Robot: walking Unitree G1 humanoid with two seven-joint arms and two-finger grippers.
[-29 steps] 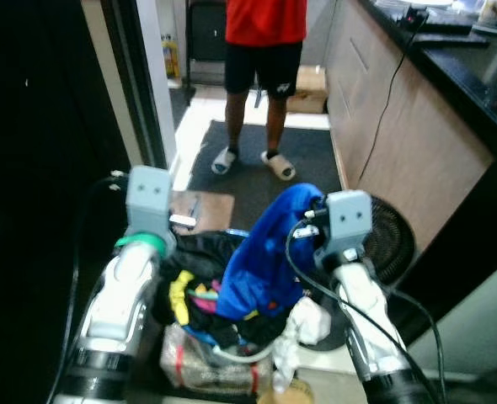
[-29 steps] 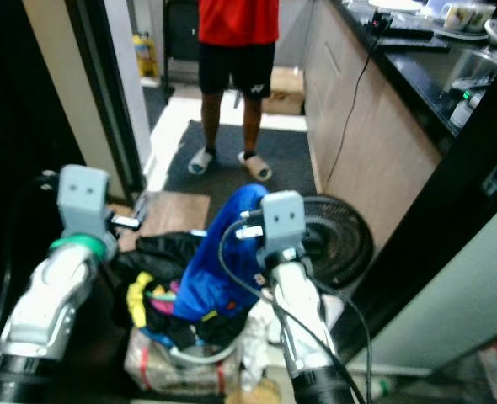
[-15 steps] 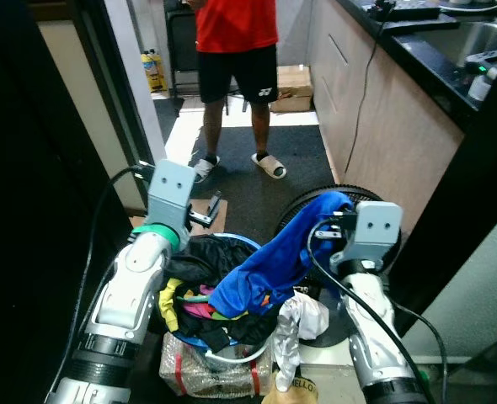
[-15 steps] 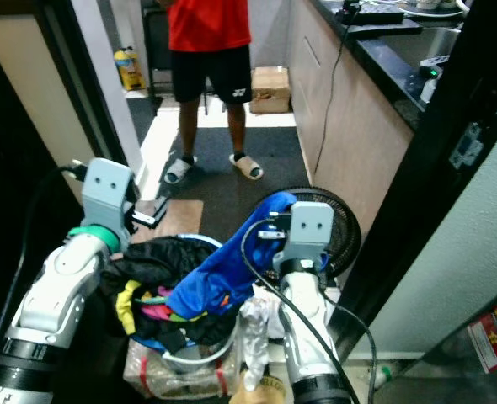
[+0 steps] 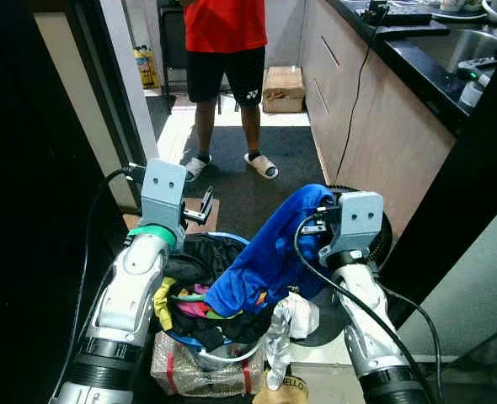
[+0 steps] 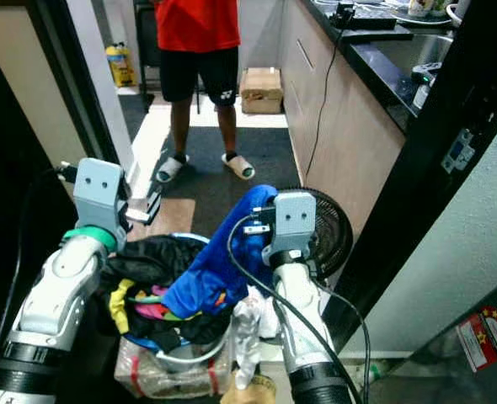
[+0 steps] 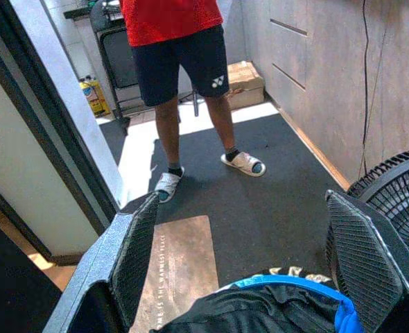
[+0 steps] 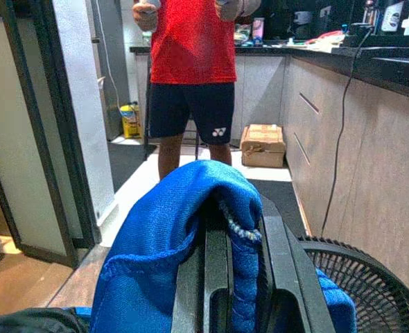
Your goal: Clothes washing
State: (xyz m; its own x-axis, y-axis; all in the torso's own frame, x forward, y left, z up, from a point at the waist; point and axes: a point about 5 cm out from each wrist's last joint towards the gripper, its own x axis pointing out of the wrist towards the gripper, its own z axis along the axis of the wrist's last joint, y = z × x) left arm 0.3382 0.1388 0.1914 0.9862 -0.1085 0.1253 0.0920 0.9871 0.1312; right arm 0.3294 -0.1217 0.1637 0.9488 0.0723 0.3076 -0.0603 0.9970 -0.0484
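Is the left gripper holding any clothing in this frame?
No. In the left wrist view the left gripper is wide open, its fingers bare above the black garment in the basket.

A person in a red shirt, dark shorts and pale slippers [image 5: 225, 50] is seen standing on a dark floor mat [image 5: 257, 168] in the passage ahead. A brown cardboard box [image 5: 283, 87] is being kept on the floor behind the person, against the light wooden cabinet front [image 5: 375, 126]. A thin black cable [image 5: 355, 101] is seen hanging down that cabinet from the black countertop [image 5: 417, 59]. A round black wire-guard fan [image 6: 333, 240] is lying near the cabinet. A yellow bottle [image 6: 116, 63] is standing by the far doorway.
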